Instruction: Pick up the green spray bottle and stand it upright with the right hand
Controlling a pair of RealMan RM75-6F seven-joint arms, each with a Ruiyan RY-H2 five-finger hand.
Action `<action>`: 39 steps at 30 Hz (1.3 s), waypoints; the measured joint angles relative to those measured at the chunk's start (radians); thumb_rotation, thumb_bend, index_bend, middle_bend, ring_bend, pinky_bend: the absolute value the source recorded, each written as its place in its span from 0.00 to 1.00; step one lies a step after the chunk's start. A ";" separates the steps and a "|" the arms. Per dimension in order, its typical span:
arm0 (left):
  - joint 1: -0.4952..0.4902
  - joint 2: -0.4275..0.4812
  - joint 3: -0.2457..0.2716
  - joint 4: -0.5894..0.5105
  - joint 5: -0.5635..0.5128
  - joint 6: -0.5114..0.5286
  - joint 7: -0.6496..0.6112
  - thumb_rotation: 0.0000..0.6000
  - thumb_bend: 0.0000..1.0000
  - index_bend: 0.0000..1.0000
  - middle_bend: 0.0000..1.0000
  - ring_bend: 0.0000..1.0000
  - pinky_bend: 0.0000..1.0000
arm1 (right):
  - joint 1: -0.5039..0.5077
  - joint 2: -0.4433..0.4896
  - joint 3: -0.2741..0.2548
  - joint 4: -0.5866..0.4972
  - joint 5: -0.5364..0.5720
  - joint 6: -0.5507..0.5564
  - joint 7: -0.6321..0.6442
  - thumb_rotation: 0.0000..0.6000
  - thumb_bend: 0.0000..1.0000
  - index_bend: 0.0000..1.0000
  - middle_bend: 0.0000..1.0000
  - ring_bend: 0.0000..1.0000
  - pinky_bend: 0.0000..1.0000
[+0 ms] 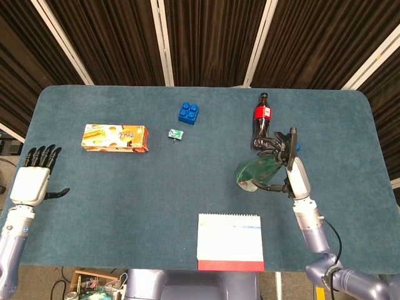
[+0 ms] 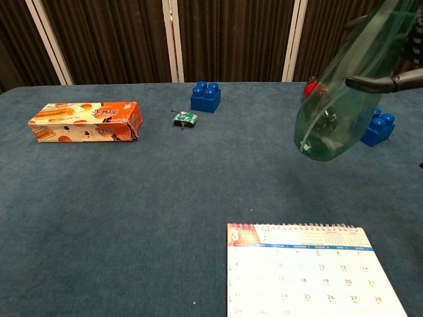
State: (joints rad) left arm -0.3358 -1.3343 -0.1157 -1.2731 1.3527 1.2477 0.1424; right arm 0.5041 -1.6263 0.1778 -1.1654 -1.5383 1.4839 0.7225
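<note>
My right hand [image 1: 292,170] grips the green spray bottle [image 1: 257,172], lifted off the table right of centre. The bottle is tilted, its round base low and toward the left, its black trigger head [image 1: 291,139] high at the right. In the chest view the translucent green spray bottle [image 2: 347,89] slants up to the right, its base above the cloth and its top out of frame, with dark fingers [image 2: 383,80] across it. My left hand [image 1: 32,178] rests open at the table's left edge, fingers spread, holding nothing.
A cola bottle [image 1: 260,122] lies just behind the held bottle, with a blue brick [image 2: 379,127] beside it. A desk calendar [image 1: 230,241] lies at the front edge. An orange snack box [image 1: 115,137], another blue brick [image 1: 189,112] and a small green item [image 1: 175,134] sit further left.
</note>
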 measured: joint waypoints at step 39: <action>0.007 0.010 0.011 -0.026 -0.001 0.004 0.013 1.00 0.01 0.00 0.02 0.00 0.04 | -0.054 -0.128 -0.069 0.239 -0.014 -0.018 0.023 1.00 0.37 1.00 0.16 0.00 0.16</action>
State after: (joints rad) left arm -0.3290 -1.3240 -0.1049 -1.2992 1.3519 1.2519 0.1552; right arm 0.4498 -1.7546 0.1087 -0.9266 -1.5519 1.4662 0.7455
